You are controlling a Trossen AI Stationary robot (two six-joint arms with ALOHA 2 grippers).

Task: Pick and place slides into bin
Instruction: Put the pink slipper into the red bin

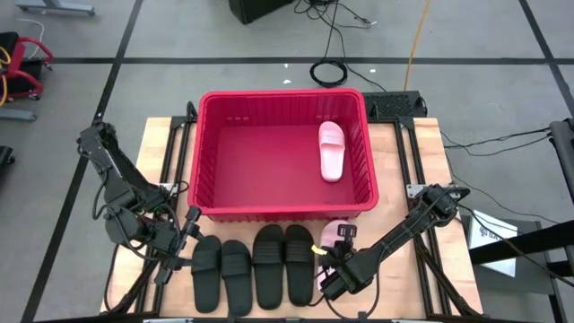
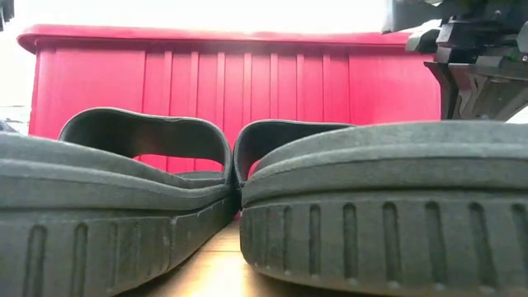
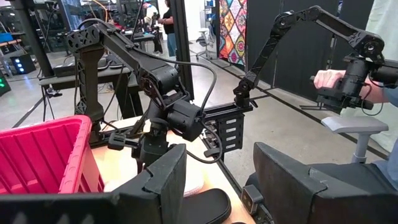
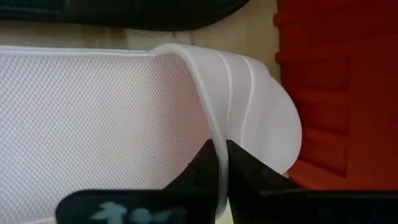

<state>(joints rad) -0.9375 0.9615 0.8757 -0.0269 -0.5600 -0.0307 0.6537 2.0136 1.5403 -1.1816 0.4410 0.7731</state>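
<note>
Red bin (image 1: 282, 152): hard plastic, ribbed walls with a slight sheen. The pink slide (image 4: 93, 118) shows a finely dimpled, matt foam footbed, and its strap is smooth. Black slides (image 2: 379, 206) look like matt rubbery foam with grooved sole edges. The counter (image 1: 157, 144) is pale wood with a smooth finish. The right end effector (image 4: 219, 168) is matt black.

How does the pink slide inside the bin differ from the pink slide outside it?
The pink slide in the bin lies free on the floor of the red bin; the pink slide on the table sits outside beside the black slides. The first is untouched; the right claw is shut on the second's strap. Both are pale pink.
</note>
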